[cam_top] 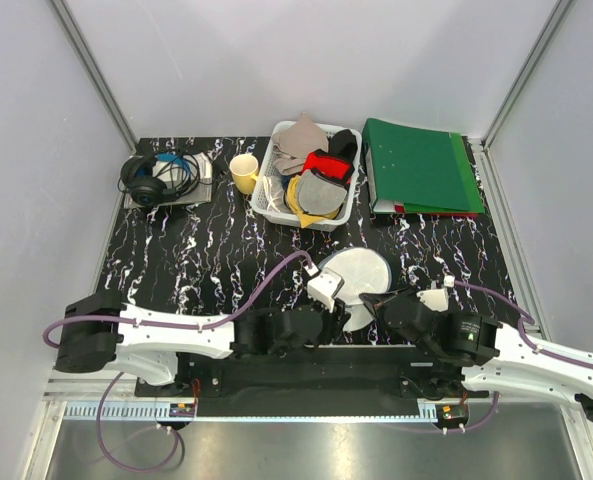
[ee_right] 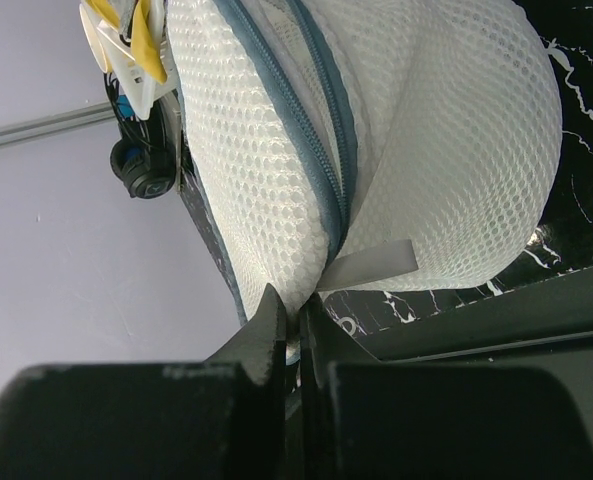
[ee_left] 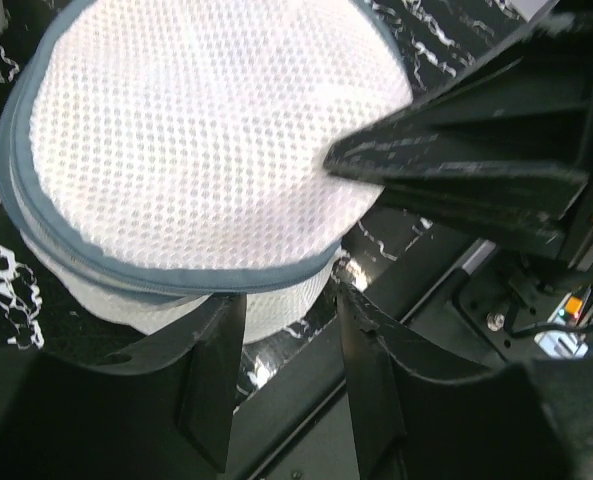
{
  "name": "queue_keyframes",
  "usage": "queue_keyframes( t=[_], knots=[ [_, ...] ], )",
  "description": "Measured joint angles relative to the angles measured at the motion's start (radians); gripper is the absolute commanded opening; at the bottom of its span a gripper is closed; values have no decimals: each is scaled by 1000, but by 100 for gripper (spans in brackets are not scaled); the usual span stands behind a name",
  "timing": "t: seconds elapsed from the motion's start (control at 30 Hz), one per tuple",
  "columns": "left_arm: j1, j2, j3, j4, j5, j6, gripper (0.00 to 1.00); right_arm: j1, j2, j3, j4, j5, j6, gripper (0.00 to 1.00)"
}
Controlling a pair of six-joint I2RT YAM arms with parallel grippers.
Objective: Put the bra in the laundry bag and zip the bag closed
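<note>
The laundry bag (cam_top: 357, 273) is a white round mesh drum with a grey-blue zip round its rim, lying near the table's front edge. It fills the left wrist view (ee_left: 206, 140) and the right wrist view (ee_right: 446, 150). My right gripper (ee_right: 298, 312) is shut on the bag's rim beside the zip (ee_right: 328, 170), just below a grey tab (ee_right: 371, 265); in the top view it sits (cam_top: 374, 300) at the bag's near right. My left gripper (ee_left: 291, 335) is open at the bag's near edge, nothing between its fingers (ee_left: 216, 360); it also shows from above (cam_top: 338, 312). The bra is hidden.
A white lattice basket (cam_top: 272, 205) with grey, red and yellow garments stands at the back middle. A yellow cup (cam_top: 243, 172) and headphones (cam_top: 156, 178) are at the back left, a green folder (cam_top: 421, 165) at the back right. The black frame rail (cam_top: 316, 375) runs along the front.
</note>
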Motion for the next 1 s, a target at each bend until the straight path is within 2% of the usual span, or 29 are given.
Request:
queue_keyframes(
  t=[0.3,0.4,0.53,0.73,0.87,0.9,1.0],
  knots=[
    [0,40,22,65,-28,27,49,0,17,0,20,18,6,0],
    [0,49,22,77,-31,31,48,0,27,0,24,23,6,0],
    [0,68,25,80,-60,27,35,0,41,0,32,24,6,0],
    [0,125,75,41,-139,10,25,-1,53,0,42,31,6,0],
    [0,152,101,26,-174,-5,9,-2,66,0,45,44,9,0],
    [0,154,105,24,-181,-9,0,-2,68,0,48,45,10,0],
    [2,155,112,3,-193,-19,0,-2,69,0,58,45,12,0]
  ],
)
